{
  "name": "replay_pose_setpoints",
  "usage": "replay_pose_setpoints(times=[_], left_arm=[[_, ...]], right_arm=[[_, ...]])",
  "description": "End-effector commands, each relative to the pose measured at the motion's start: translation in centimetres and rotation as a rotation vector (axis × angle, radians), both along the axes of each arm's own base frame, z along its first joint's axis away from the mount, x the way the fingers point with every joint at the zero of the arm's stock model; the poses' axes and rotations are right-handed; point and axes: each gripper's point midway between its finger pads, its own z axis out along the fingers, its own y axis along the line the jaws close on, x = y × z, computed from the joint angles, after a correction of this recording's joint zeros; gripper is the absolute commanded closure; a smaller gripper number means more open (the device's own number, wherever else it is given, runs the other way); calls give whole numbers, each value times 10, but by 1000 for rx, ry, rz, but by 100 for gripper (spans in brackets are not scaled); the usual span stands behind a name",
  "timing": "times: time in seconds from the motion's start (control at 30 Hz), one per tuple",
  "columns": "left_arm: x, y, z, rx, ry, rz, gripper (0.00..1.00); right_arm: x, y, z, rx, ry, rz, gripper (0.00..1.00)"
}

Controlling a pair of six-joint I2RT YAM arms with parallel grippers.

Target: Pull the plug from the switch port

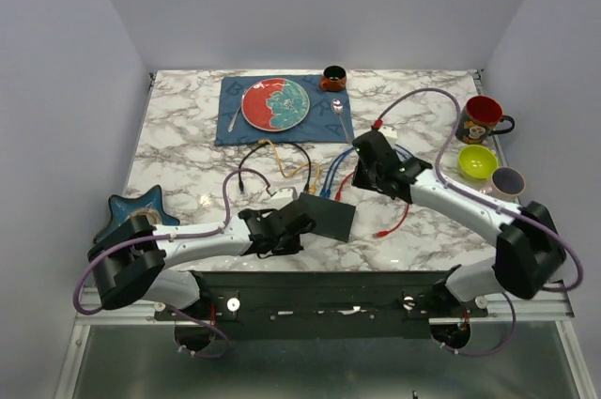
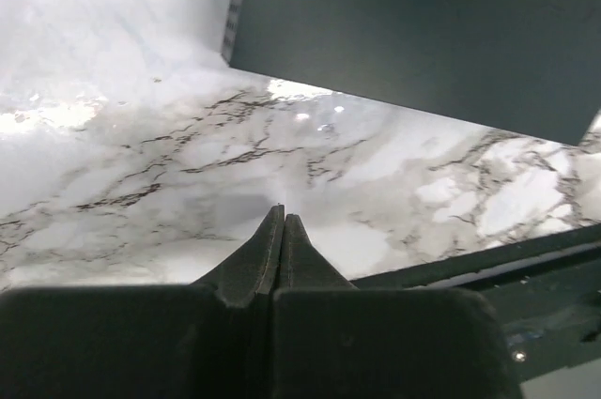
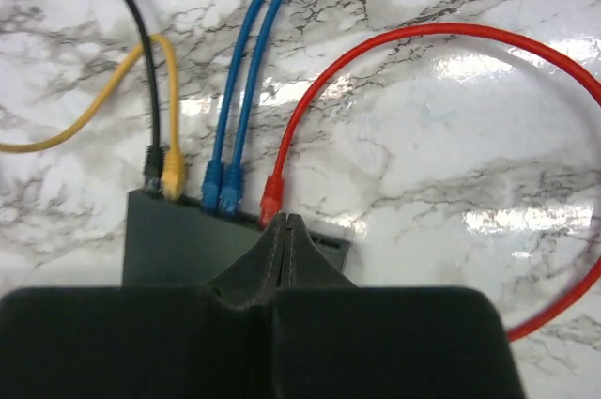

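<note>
The switch (image 1: pixel 331 216) is a flat dark box at the table's near middle, its sockets on the far edge. In the right wrist view a black plug (image 3: pixel 152 162), a yellow plug (image 3: pixel 173 179), two blue plugs (image 3: pixel 223 181) and a red plug (image 3: pixel 272 194) sit in the switch (image 3: pixel 188 244). My right gripper (image 3: pixel 285 219) is shut and empty, its tips just right of the red plug. It hangs beyond the switch's far edge (image 1: pixel 368 164). My left gripper (image 2: pixel 283 216) is shut and empty over bare marble, a short way from the switch's plain side (image 2: pixel 423 33).
Cables loop over the marble behind the switch, with a red loop (image 1: pixel 399 216) to its right. A blue placemat (image 1: pixel 230 127) with a plate (image 1: pixel 275 103) lies at the back. A red mug (image 1: pixel 483 117), green bowl (image 1: pixel 477 162) and small cup (image 1: pixel 508 180) stand right. A blue star dish (image 1: pixel 141 209) sits left.
</note>
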Motion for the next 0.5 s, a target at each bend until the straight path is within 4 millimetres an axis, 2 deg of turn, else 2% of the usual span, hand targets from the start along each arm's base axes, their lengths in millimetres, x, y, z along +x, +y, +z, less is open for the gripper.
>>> replay_pose_setpoints(times=[0.0,0.03,0.17,0.27,0.33,0.47], left_arm=[[2,15,-10,61,-1,47,100],[2,17,-11,64,-2,46,100],[3,21,-11,69,-9,50,100],[5,20,-13,64,-7,49,100],[6,20,-16,70,2,46,100],[9,12,-18,48,11,27,100]], right_arm=[[6,-6,-38,-125,95,0,99],[6,-5,-48,-138,120,-1,99],[6,-4,-67,-154,154,-1,99],[-2,-1,-86,-153,204,22,99],[-12,1,-98,-137,246,42,99],[-28,7,-110,-82,263,73,99]])
